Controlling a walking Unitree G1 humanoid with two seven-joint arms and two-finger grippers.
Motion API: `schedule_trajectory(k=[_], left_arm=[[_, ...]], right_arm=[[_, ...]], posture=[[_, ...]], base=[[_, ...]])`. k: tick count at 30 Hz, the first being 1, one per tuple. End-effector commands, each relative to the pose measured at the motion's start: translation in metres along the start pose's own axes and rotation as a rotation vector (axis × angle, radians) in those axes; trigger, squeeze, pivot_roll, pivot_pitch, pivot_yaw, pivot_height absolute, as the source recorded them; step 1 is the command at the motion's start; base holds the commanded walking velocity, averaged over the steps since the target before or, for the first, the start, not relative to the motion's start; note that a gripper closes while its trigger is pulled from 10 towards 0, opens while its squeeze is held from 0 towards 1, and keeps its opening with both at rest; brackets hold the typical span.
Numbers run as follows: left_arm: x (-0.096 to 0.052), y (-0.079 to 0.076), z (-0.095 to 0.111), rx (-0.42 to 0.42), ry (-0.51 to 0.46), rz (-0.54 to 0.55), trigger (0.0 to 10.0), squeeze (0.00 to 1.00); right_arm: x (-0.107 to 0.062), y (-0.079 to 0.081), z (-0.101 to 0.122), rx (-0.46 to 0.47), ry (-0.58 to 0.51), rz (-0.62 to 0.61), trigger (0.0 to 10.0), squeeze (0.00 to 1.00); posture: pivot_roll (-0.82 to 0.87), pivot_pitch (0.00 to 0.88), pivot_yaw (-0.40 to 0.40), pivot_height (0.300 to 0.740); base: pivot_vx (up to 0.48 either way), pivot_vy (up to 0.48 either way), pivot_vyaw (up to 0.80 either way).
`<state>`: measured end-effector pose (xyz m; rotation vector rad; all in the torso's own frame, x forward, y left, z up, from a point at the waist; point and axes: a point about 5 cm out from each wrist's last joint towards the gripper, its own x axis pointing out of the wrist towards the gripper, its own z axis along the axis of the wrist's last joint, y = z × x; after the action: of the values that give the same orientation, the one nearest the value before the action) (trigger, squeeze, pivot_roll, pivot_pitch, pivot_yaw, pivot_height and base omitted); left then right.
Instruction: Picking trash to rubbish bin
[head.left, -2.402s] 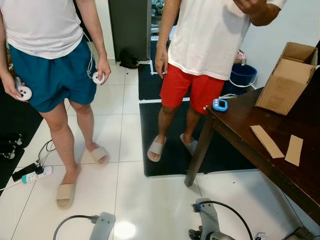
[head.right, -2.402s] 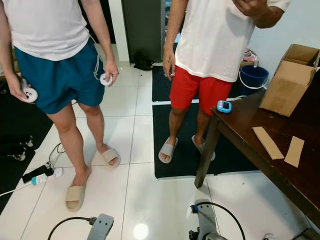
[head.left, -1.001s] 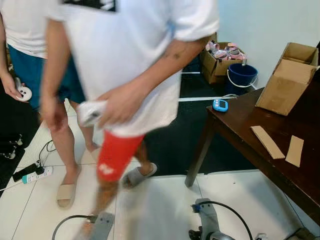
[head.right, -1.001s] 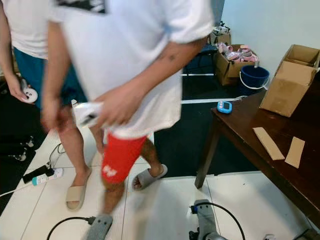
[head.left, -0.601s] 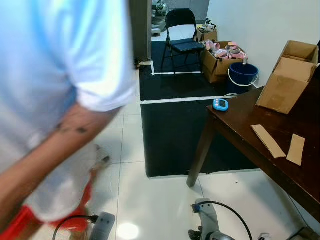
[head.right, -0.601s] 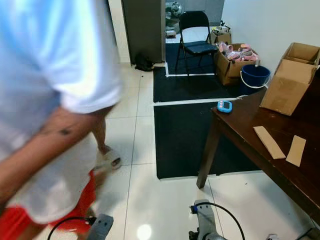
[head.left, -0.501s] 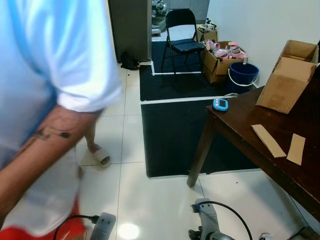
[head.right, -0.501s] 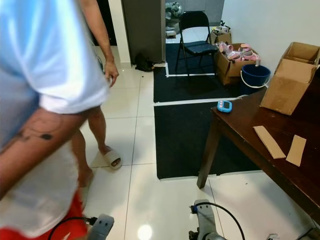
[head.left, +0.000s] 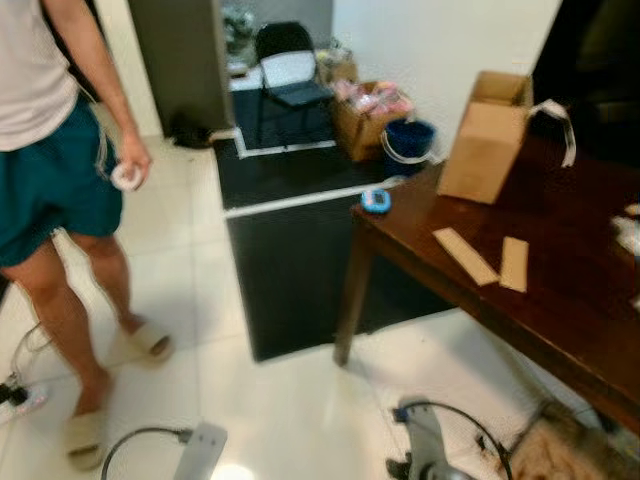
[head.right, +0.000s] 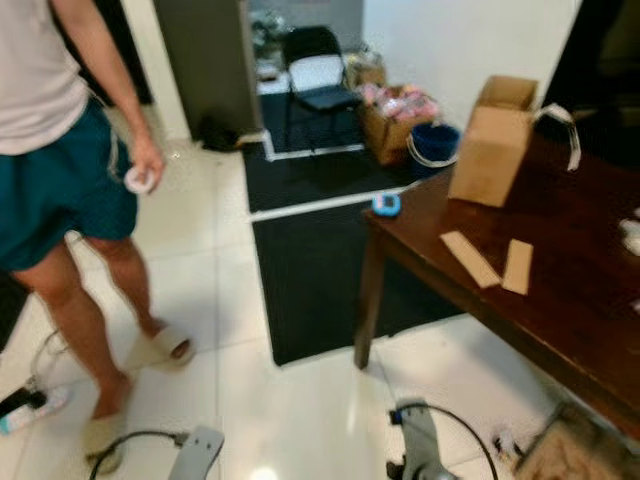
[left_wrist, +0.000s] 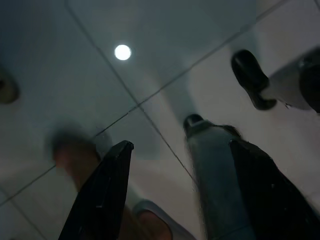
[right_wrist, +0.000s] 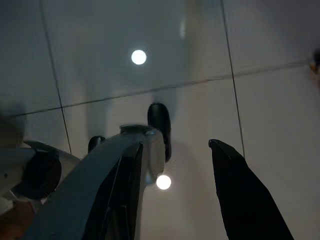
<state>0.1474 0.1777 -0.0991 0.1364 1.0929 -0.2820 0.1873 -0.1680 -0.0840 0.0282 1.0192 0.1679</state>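
Note:
Two flat cardboard strips (head.left: 465, 255) (head.left: 515, 263) lie on the dark wooden table (head.left: 570, 310) at the right. A crumpled pale scrap (head.left: 630, 235) shows blurred at the table's right edge. A blue bucket (head.left: 408, 140) stands on the floor beyond the table. Both silver arms (head.left: 200, 450) (head.left: 430, 455) hang low at the bottom of the eye views. In the wrist views my left gripper (left_wrist: 182, 200) and my right gripper (right_wrist: 180, 200) are open above white floor tiles, holding nothing.
A person in teal shorts (head.left: 55, 190) stands at the left, a white controller (head.left: 126, 177) in hand. On the table sit an open cardboard box (head.left: 487, 135) and a blue timer (head.left: 376, 200). A black mat (head.left: 290, 250), folding chair (head.left: 285, 65) and cables lie ahead.
The camera has swung to the right, so more of the table shows. The person in red shorts who crossed close in front has left the view. Both arms still hang low.

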Motion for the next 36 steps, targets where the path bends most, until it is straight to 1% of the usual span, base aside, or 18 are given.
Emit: schedule_trajectory(k=[1,3,17,22,30,36], left_arm=[[0.001,-0.001,0.001,-0.007,0.004,0.006,10.0,0.0],[0.001,-0.002,0.002,-0.008,0.003,0.006,10.0,0.0],[0.001,-0.004,-0.003,-0.002,0.012,0.001,10.0,0.0],[0.001,-0.005,-0.004,-0.006,0.015,0.001,10.0,0.0],[0.001,-0.009,-0.008,-0.006,0.025,-0.005,10.0,0.0],[0.0,-0.009,-0.01,-0.01,0.026,0.001,10.0,0.0]], right_arm=[[0.0,0.003,-0.002,-0.008,0.009,0.01,10.0,0.0],[0.0,0.003,-0.002,-0.005,0.009,0.009,10.0,0.0],[-0.001,-0.001,-0.005,-0.011,0.012,-0.001,10.0,0.0],[-0.001,-0.002,-0.006,0.0,0.012,-0.001,10.0,0.0],[-0.002,-0.005,-0.008,0.003,0.016,-0.01,10.0,0.0],[-0.002,-0.006,-0.007,-0.01,0.016,-0.011,10.0,0.0]], posture=[[0.04,0.0,0.01,0.74],[0.04,0.0,0.009,0.74],[0.02,0.0,0.007,0.74],[0.01,0.011,0.011,0.74],[0.01,0.015,0.004,0.74],[0.01,0.013,-0.002,0.74]], base=[[0.0,0.0,-0.8],[0.0,0.0,-0.7],[0.0,0.0,0.0],[0.0,0.0,0.0],[0.0,0.0,0.0],[0.0,0.0,0.0]])
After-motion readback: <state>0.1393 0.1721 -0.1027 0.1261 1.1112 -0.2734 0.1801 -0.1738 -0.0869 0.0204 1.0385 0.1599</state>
